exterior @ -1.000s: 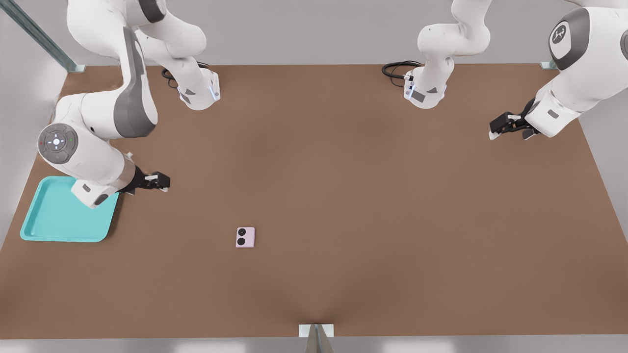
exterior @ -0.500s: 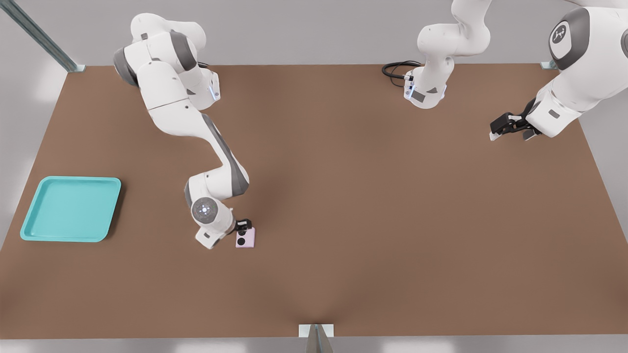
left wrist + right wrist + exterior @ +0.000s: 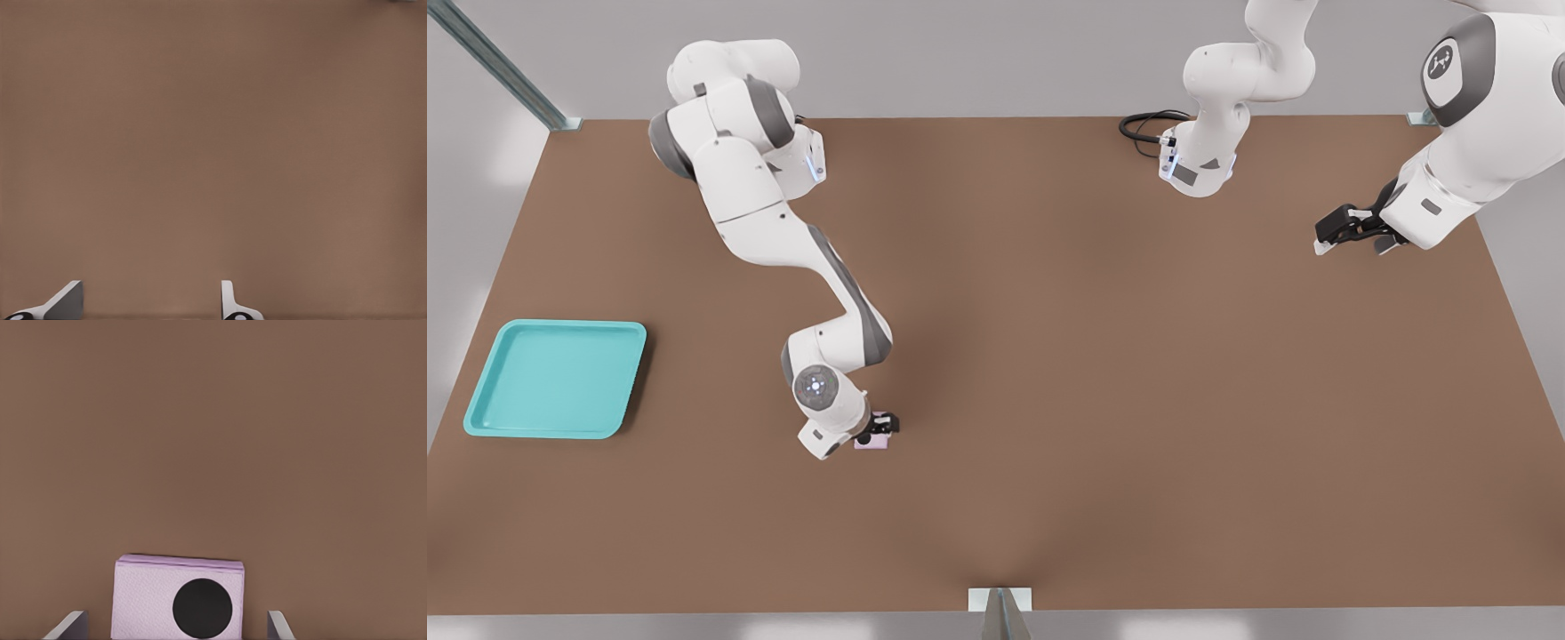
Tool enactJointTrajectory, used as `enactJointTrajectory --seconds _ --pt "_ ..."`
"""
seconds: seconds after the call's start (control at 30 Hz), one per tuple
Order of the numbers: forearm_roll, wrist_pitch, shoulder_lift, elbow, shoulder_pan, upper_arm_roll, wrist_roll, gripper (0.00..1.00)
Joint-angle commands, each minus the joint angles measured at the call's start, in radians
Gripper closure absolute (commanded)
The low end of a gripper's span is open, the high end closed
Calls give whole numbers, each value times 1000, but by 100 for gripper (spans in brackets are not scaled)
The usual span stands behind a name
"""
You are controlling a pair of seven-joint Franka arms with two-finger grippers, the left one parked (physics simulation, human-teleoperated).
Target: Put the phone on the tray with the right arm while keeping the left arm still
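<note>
The right arm (image 3: 783, 231) reaches from its base at the far edge of the brown desk (image 3: 1138, 373) down toward the near middle, its lit wrist cap facing up. Its gripper (image 3: 879, 428) is low over the phone (image 3: 882, 442), which lies flat on the desk and is mostly covered by the black gripper body in the front view, with only slivers of pale pink showing around it. In the right wrist view the phone (image 3: 179, 599) sits between the two grey fingertips (image 3: 69, 626), one black lens visible on its top face. The fingers stand apart, each well clear of the phone's side, with bare desk showing in the gap on both sides, so nothing is clamped. The tray (image 3: 482, 411) rests near the desk's edge on the front view's left, well apart from the phone and the gripper, and holds nothing. The phone is still on the desk, not on the tray. A coiled black cable (image 3: 1143, 124) lies at the far edge by the other arm's base.
</note>
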Motion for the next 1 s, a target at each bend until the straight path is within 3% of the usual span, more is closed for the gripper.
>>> enactJointTrajectory --seconds 0.0,0.33,0.37,0.4,0.47,0.57,0.73,0.87,0.97 --pt "2 46 6 -4 -1 -1 -13 0" --pt "-41 64 26 -10 13 -1 -2 0" --pt "-41 64 26 -10 13 -1 -2 2" --pt "-41 64 26 -10 13 -1 -2 12" --pt "-41 72 26 -11 12 -1 -2 13" --pt "-41 72 26 -11 8 -1 -10 22" --pt "-41 67 15 -20 8 -1 -33 24" --pt "-42 64 -138 -152 -33 -1 -60 24" --pt "-41 72 -324 -339 -151 -1 -184 24"
